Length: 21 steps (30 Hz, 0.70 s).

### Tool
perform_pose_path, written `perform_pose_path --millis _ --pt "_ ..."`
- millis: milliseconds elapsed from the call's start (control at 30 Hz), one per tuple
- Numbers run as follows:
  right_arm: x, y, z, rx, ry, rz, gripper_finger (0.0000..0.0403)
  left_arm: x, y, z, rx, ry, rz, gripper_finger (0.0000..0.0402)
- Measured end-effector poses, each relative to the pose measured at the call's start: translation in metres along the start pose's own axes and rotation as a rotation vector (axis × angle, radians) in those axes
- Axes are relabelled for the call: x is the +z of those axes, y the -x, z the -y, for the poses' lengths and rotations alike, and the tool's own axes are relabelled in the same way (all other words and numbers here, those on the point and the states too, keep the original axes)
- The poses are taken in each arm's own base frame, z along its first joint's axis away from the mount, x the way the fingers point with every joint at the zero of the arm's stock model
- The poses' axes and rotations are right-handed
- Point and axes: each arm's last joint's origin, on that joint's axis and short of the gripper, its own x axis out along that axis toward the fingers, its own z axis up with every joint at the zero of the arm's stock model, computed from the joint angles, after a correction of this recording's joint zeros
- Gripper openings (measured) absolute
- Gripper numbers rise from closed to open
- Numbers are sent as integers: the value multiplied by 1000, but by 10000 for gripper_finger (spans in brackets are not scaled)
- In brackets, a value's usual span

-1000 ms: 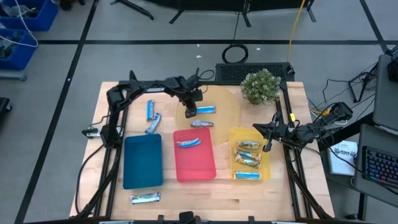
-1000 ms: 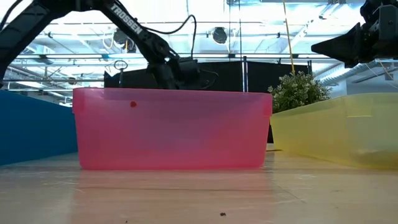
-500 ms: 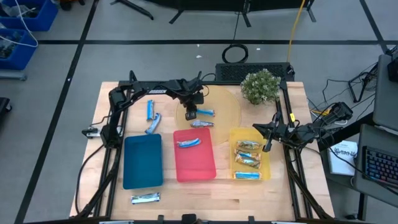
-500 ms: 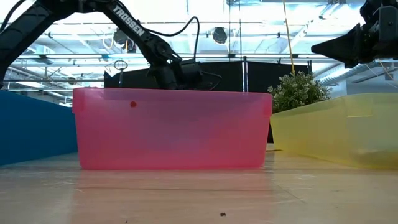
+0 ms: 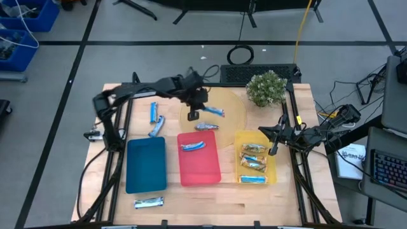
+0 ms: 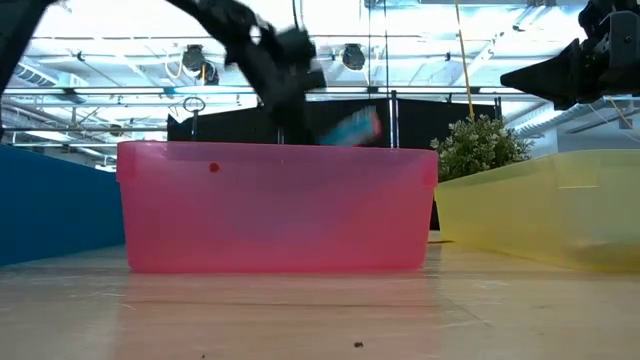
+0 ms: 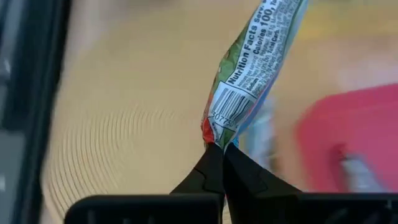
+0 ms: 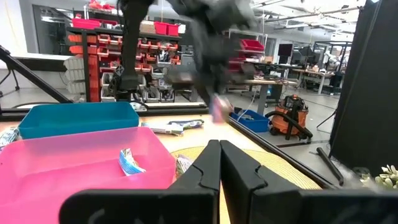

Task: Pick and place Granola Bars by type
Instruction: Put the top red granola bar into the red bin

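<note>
Fingers (image 7: 219,163) of left arm clamp blue bar (image 7: 252,74) end, clear above disc (image 5: 232,111)

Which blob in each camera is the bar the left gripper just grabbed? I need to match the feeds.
High view: blue bar over the round tan disc, beside the left gripper.
Low view: blurred blue streak above the red tray's rim.
Left wrist view: centre, wrapper pinched at its end.
Right wrist view: cannot tell.
Shared landmark: the red tray.
</note>
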Motion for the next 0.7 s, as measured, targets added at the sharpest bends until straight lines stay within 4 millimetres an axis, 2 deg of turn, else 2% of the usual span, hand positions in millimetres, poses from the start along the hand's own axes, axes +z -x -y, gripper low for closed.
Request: perform_pose_path --millis 133,267,367,567,633,700 --pt "0 0 0 0 -9 -3 0 24 51 43 -2 -122 145 2" --pt "-1 0 0 1 -21 -10 0 23 81 95 -24 -257 328 1" --pt "-1 0 0 2 -24 -9 0 4 87 123 -42 -264 486 1" --pt "-1 0 0 1 -41 -8 0 -46 77 170 -97 16 847 0" --pt "-1 0 0 1 -44 -8 0 -61 69 184 -114 152 831 0" --pt "-1 0 0 2 -45 -7 0 -73 61 195 -123 267 715 0"
